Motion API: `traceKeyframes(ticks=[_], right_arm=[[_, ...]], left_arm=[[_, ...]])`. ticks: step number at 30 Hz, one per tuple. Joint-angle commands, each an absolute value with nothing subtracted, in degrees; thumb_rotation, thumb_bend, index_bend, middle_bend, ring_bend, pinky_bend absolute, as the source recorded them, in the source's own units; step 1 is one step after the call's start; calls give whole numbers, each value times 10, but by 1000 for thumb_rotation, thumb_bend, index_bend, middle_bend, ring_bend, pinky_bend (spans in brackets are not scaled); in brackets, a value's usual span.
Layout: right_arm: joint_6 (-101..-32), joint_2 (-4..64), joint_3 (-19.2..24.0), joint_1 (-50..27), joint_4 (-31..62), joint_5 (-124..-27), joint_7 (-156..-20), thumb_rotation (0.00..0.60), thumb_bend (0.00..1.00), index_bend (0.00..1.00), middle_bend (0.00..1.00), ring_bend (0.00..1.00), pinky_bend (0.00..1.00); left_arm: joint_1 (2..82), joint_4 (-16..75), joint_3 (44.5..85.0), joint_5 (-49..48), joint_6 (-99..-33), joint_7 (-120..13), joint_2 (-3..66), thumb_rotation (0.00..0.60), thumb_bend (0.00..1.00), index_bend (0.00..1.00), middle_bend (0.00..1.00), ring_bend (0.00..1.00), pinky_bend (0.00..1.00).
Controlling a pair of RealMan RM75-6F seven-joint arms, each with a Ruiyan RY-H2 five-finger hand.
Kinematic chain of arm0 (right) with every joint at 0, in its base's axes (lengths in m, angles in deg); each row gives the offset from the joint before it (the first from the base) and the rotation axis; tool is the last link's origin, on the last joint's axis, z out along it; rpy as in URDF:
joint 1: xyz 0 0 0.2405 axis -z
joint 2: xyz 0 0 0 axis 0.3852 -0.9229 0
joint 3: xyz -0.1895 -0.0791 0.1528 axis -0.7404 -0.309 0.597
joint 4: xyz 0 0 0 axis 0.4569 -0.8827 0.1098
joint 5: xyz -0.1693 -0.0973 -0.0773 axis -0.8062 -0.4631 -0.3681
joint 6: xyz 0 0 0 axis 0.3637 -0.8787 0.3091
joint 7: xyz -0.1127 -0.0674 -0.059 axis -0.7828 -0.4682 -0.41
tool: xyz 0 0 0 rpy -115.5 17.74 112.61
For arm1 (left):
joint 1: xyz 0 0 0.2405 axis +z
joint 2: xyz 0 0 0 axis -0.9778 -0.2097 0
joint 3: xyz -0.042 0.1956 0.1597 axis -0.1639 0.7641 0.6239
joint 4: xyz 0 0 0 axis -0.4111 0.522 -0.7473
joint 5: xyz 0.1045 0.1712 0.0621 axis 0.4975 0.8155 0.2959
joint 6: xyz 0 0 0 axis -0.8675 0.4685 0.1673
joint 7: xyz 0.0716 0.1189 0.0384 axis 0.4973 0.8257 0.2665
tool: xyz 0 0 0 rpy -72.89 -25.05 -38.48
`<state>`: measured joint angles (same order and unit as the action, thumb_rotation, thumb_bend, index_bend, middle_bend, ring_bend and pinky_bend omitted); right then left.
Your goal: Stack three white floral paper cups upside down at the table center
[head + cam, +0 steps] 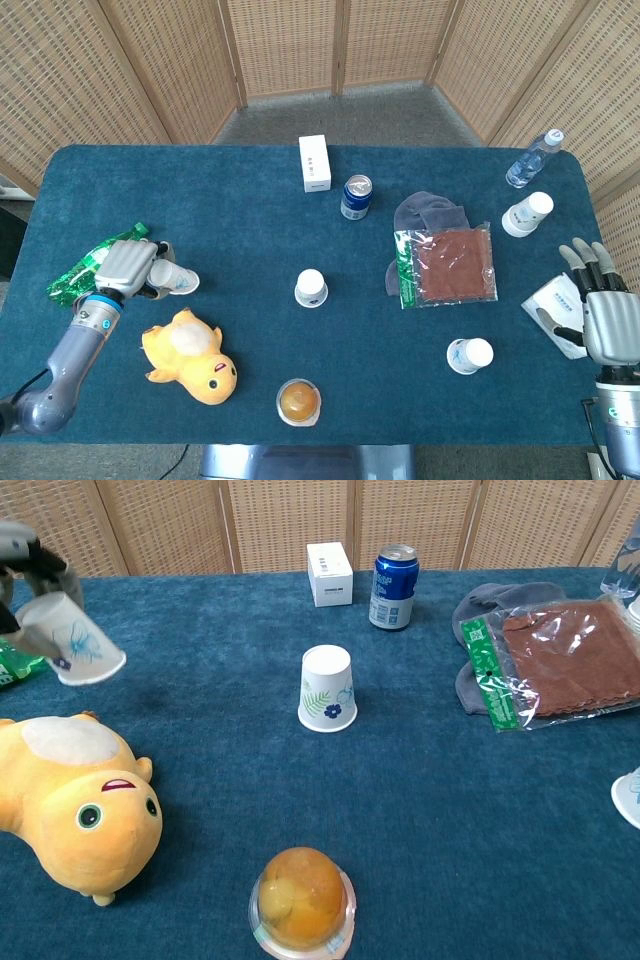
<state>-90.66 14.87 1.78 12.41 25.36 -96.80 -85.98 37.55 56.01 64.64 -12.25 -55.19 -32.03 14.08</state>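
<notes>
A white floral paper cup (72, 640) is gripped, tilted and clear of the blue tablecloth (250, 230), by the left hand (127, 268) (presumably for carriage to the centre). There an upturned white floral base cup (311, 288) stands ready; the right hand (603, 318) is held empty, fingers spread.

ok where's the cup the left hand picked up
It's at the table's left side, held tilted in the left hand: the cup is lifted above the cloth, just above the plush duck and beside the green bottle.
</notes>
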Motion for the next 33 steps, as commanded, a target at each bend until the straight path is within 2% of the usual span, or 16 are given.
traceKeyframes(ticks=[1, 8, 13, 21, 33], right_arm=[[-907, 149, 18, 124, 254, -968, -860, 600, 227, 118, 85, 0, 298], [-906, 148, 18, 124, 257, -970, -859, 600, 227, 117, 85, 0, 298], [-905, 148, 19, 124, 257, -971, -858, 600, 228, 117, 85, 0, 298], [-904, 148, 19, 124, 256, -971, -858, 600, 228, 118, 85, 0, 298], [-903, 147, 19, 124, 253, -972, -852, 600, 227, 118, 84, 0, 298]], left_arm=[[369, 592, 629, -106, -545, -341, 114, 600, 258, 437, 461, 397, 620], [349, 629, 605, -66, -541, -366, 106, 600, 251, 429, 455, 383, 606], [321, 644, 598, -77, -538, -341, 122, 600, 246, 407, 431, 357, 594], [251, 640, 591, -148, -532, -276, 182, 600, 245, 406, 427, 348, 589], [149, 608, 579, -271, -561, -186, 268, 600, 244, 397, 418, 346, 575]])
